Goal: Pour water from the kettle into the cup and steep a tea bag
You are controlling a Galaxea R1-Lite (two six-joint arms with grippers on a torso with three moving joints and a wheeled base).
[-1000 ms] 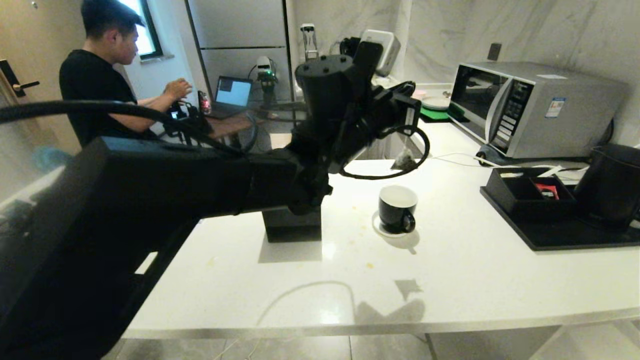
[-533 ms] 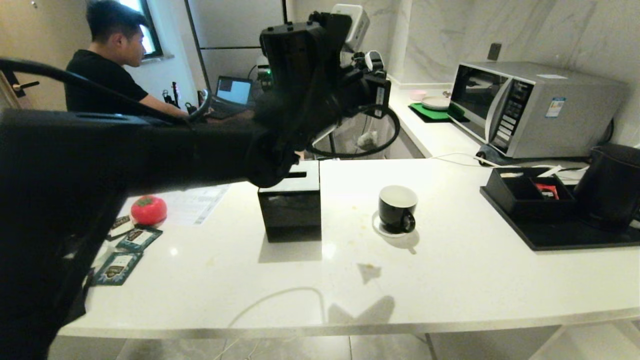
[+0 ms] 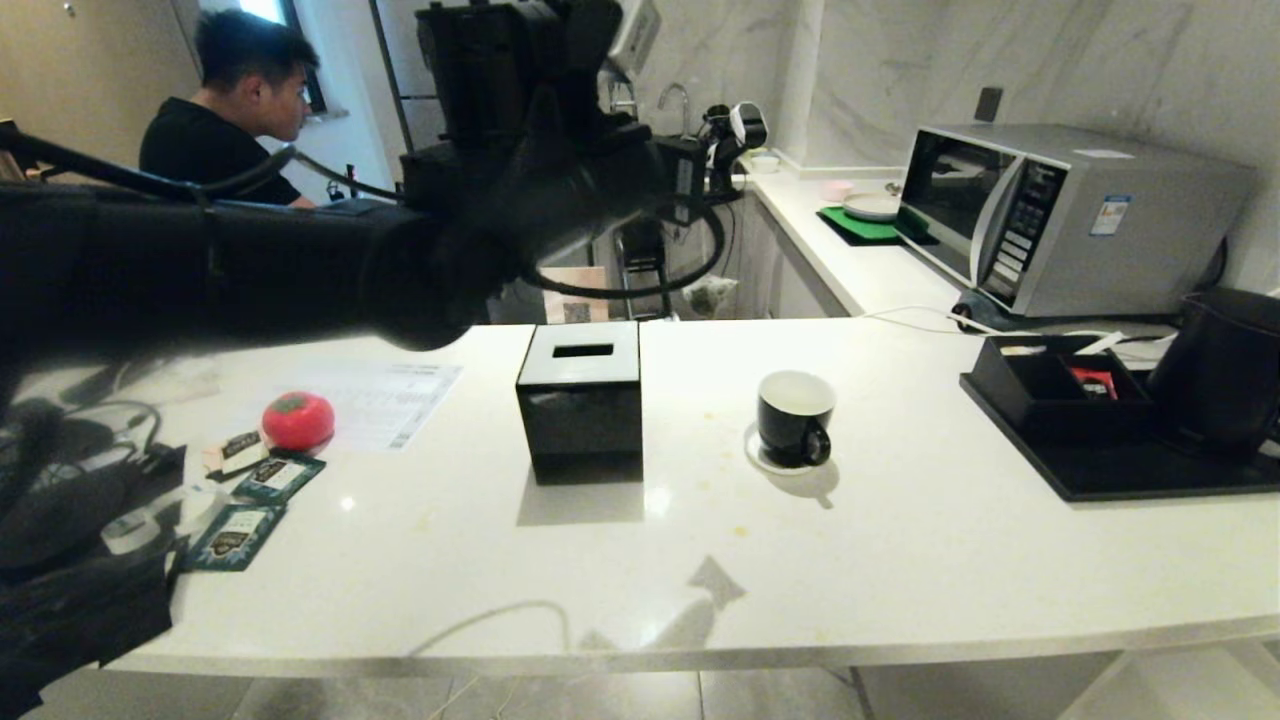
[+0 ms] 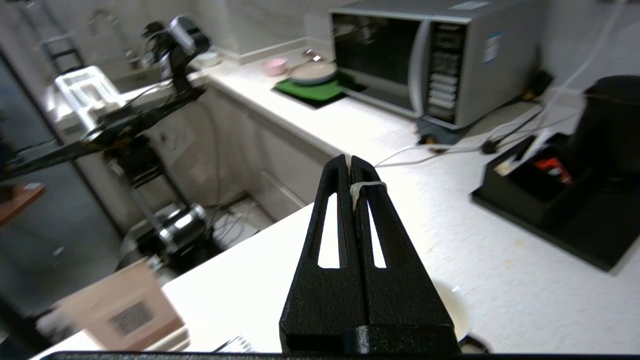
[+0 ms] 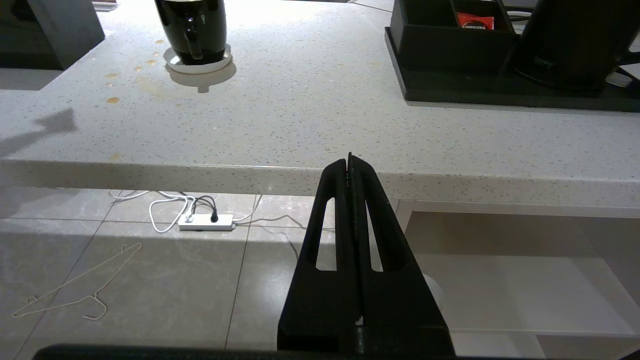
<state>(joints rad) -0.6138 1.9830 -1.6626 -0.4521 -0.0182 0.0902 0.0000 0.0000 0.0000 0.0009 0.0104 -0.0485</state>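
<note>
The cup (image 3: 795,417) — glossy black, white inside, on a small white saucer — sits centre frame on the speckled white desk (image 3: 900,560), with the matte black kettle (image 3: 1225,370) at the right edge. The left pincer (image 4: 350,162), shut on a thin white string, has swung from above the cup up toward upper left, the tea bag (image 3: 708,296) dangling beyond the desk's far edge — looks like the bag has left the cup. The right pincer (image 5: 349,159) is shut, empty, parked higher than the desk top.
</note>
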